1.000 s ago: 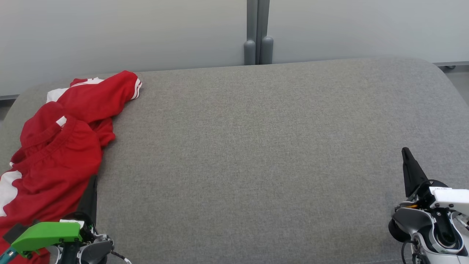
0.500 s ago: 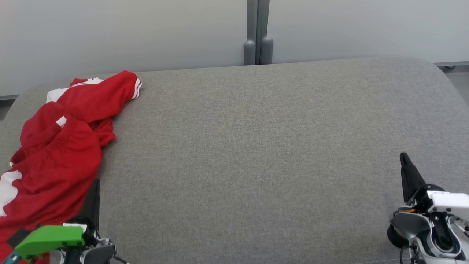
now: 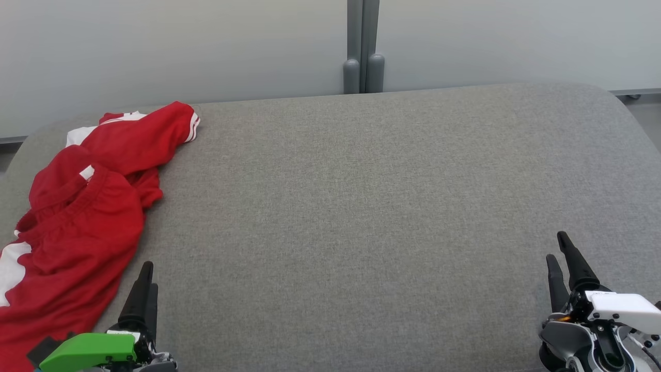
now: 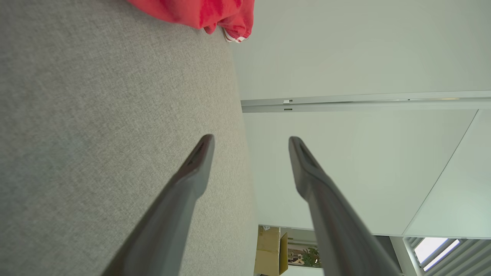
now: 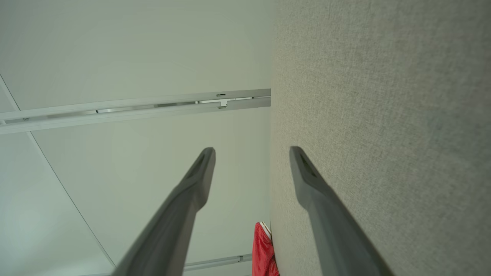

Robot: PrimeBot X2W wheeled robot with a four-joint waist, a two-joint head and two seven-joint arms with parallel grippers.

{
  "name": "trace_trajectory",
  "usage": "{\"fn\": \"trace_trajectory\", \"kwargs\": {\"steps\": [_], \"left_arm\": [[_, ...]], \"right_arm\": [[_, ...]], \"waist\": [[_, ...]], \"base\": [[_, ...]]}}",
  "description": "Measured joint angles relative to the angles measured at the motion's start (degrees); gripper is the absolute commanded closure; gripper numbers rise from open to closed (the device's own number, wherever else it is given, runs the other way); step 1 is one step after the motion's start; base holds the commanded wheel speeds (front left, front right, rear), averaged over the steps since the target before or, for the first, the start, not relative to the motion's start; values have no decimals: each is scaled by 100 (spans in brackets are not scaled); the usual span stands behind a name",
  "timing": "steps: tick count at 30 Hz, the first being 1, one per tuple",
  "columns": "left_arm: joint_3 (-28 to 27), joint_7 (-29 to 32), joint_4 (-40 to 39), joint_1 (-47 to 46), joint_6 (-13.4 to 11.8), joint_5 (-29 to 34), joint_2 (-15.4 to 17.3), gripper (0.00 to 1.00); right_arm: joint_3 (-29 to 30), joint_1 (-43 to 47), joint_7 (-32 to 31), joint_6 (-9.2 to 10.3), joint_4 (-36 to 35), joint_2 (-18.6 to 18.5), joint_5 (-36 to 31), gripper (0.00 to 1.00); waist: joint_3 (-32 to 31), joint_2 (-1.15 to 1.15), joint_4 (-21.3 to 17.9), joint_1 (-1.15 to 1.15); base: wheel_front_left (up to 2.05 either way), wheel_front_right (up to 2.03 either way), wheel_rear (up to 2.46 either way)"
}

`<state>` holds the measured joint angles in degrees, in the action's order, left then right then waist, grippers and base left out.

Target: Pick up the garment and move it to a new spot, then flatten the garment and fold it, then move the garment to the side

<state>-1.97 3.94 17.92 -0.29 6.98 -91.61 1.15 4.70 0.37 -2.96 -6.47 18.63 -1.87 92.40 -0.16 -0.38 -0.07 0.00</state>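
Lying crumpled along the left edge of the grey cushion, the red and white garment runs from the near edge up to the far left corner. My left hand is at the near edge, just beside the garment, with the cloth on its left. Its two fingers are spread and hold nothing. My right hand is by the near right corner, well apart from the garment, spread and empty too. I think my left arm should reach first.
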Motion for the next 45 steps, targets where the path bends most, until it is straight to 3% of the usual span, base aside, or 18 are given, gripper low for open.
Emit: {"fn": "trace_trajectory", "kwargs": {"steps": [9,40,45], "left_arm": [[91,-158,-201,0,-29,478,9,0],[778,-699,-985,10,-548,3755,332,0],[868,-813,-1062,126,-656,4313,332,0]], "right_arm": [[-109,0,149,54,-199,-21,-655,0],[-927,35,656,415,-943,-215,-3735,0],[-1089,136,755,542,-995,-218,-4252,0]], "waist": [[-31,0,-10,0],[-86,0,-32,0],[-97,0,-40,0]], "base": [[0,0,0],[0,0,0],[0,0,0]]}}
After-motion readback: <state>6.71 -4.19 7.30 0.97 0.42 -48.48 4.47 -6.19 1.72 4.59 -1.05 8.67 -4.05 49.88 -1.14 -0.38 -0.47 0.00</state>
